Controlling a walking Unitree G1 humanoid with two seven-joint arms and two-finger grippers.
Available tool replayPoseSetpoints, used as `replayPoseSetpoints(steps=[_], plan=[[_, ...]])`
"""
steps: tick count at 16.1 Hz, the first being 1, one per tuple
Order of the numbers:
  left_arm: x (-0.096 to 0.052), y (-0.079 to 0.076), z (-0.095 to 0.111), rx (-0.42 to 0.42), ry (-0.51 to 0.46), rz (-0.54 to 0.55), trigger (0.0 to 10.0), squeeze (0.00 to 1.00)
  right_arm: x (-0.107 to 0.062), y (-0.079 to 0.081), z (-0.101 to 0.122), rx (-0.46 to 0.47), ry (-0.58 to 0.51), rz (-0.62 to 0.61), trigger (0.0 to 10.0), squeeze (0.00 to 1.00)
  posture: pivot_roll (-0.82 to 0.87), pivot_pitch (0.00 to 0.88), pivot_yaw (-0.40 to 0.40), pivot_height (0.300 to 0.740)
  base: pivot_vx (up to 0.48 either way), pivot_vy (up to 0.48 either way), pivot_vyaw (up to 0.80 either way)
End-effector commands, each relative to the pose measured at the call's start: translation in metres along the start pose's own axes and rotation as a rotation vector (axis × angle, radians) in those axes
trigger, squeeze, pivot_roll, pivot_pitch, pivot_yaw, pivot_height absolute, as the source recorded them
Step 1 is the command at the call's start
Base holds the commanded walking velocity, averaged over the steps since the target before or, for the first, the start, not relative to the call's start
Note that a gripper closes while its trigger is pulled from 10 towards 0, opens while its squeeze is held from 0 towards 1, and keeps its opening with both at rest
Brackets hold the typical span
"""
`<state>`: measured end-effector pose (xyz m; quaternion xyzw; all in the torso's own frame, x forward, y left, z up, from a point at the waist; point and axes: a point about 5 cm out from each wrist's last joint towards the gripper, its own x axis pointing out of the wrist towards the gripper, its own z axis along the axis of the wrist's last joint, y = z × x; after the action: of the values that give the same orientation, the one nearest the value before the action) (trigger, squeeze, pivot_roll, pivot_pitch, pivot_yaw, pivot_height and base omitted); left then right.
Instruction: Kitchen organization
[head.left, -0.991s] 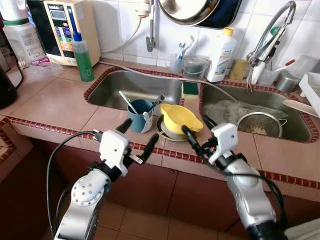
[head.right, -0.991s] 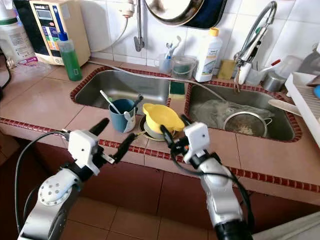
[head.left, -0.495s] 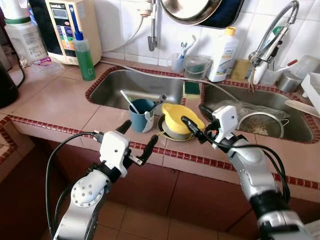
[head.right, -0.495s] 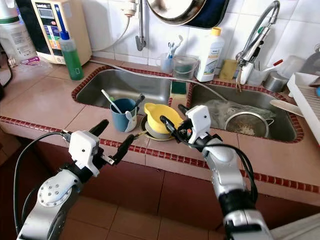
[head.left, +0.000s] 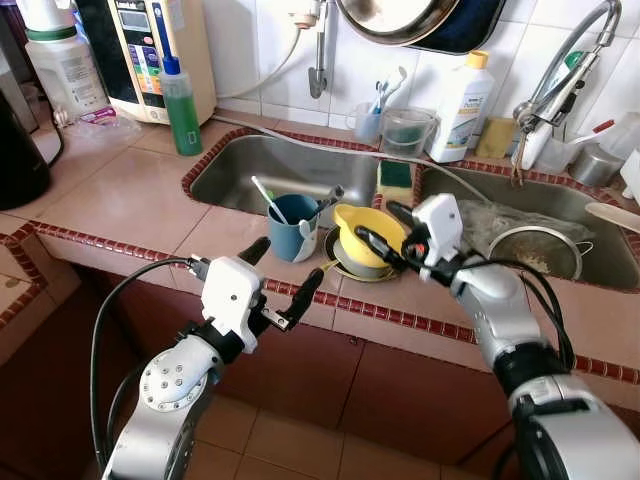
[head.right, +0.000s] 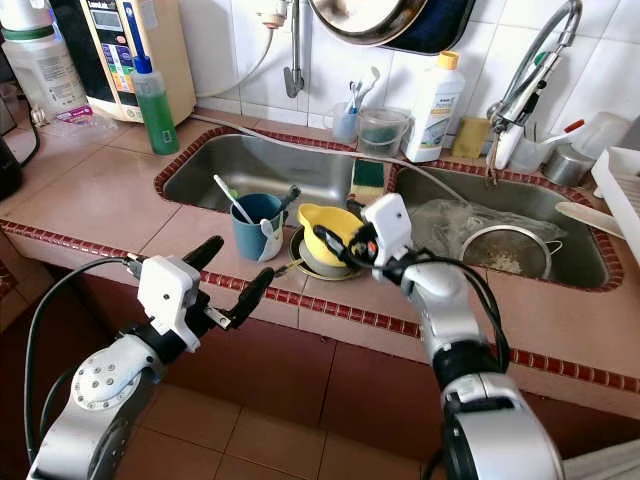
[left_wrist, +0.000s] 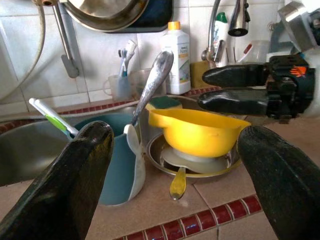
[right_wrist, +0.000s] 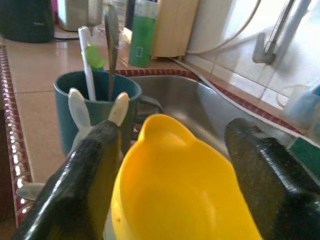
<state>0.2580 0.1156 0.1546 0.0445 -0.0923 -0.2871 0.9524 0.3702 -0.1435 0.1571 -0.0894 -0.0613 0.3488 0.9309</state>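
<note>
Terracotta-tiled bench (head.left: 120, 205) near its front edge: right pincer (head.left: 385, 229), fingers wide, is hovering just above the yellow plastic bowl (head.left: 368, 228); moving on to the utensils in the blue mug comes next, I judge. Left pincer (head.left: 284, 276) is hovering wide.

Right gripper (head.left: 383, 227) is above the yellow bowl (head.left: 366, 228), fingers spread. Just beyond its near finger stands the blue mug (head.left: 291, 227), utensils poking up and crowding that side. The blue mug and yellow bowl lie ahead of the open left gripper (head.left: 283, 274).

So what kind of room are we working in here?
Most likely a home kitchen: a tiled counter with a double steel sink, a faucet, and dirty dishes such as a yellow bowl and a blue cup.
</note>
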Motion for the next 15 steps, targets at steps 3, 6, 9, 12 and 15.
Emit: replayPoseSetpoints(steps=[3, 6, 9, 12, 15], plan=[[0.000, -0.002, 0.012, 0.004, -0.013, -0.023, 10.0, 0.00, 0.010, -0.002, 0.013, -0.024, -0.019, 0.051, 10.0, 0.00, -0.07, 0.026, -0.052, 0.740, 0.000, 0.000, 0.00], [0.002, -0.005, 0.021, 0.006, -0.026, -0.033, 10.0, 0.00, 0.020, 0.004, 0.020, 0.003, -0.038, 0.119, 10.0, 0.00, -0.04, 0.053, -0.064, 0.740, 0.000, 0.000, 0.00], [0.002, -0.006, 0.024, 0.007, -0.029, -0.033, 10.0, 0.00, 0.025, 0.008, 0.022, 0.005, -0.046, 0.134, 10.0, 0.00, -0.02, 0.072, -0.068, 0.740, 0.000, 0.000, 0.00], [-0.005, -0.009, 0.027, -0.001, -0.017, -0.028, 10.0, 0.00, 0.034, 0.011, 0.030, 0.009, -0.070, 0.138, 10.0, 0.00, 0.00, 0.101, -0.064, 0.740, 0.000, 0.000, 0.00], [-0.008, -0.012, 0.029, -0.004, -0.006, -0.029, 10.0, 0.00, 0.038, 0.010, 0.038, 0.025, -0.098, 0.142, 10.0, 0.00, 0.02, 0.121, -0.061, 0.740, 0.000, 0.000, 0.00]])
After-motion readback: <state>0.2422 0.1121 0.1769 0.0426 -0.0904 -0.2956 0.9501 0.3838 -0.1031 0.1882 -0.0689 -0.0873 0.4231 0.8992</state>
